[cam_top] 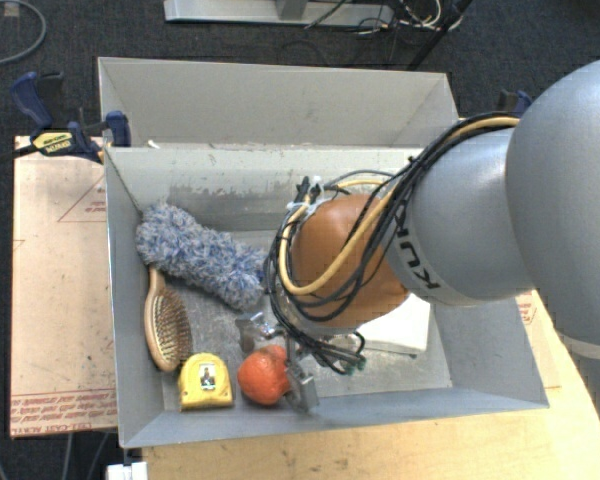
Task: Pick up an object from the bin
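My gripper [278,360] is low in the bin's front middle, right at an orange-red ball [261,380]. One grey fingertip [251,327] stands just behind the ball and the other [303,392] at its right front side, so the jaws stand open with the ball at their gap. The ball rests on the bin floor. A yellow tape measure [206,381] lies just left of the ball. A wooden hairbrush [166,329] lies further left along the wall.
A blue-grey fluffy duster [200,253] stretches across the left middle of the bin. Something flat and white [405,330] lies on the floor at the right, partly under the arm's orange cover and cables. The front wall is close to the ball.
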Tool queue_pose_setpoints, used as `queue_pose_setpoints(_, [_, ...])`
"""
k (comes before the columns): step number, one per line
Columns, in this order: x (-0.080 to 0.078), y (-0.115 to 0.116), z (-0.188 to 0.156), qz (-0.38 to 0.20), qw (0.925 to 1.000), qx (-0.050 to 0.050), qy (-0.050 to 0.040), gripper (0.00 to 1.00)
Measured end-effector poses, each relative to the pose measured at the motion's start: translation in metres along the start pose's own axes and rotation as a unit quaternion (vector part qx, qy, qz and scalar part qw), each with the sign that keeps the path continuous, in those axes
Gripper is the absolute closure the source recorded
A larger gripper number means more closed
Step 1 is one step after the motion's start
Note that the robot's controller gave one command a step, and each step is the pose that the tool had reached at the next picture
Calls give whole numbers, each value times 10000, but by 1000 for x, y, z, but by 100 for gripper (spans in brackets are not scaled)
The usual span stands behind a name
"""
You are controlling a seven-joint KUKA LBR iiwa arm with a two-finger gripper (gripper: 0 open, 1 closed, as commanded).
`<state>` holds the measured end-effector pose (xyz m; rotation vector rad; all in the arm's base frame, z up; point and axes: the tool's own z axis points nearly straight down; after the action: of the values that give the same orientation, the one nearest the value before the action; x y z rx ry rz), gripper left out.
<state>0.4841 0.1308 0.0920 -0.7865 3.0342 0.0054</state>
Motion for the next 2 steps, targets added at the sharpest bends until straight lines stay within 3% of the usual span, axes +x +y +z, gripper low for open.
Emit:
queue_pose_setpoints(1, [9,-30,19,-2911,9567,-11,-2,100])
queue_pose_setpoints(2, [9,-30,19,-2912,9567,-12,-3,100])
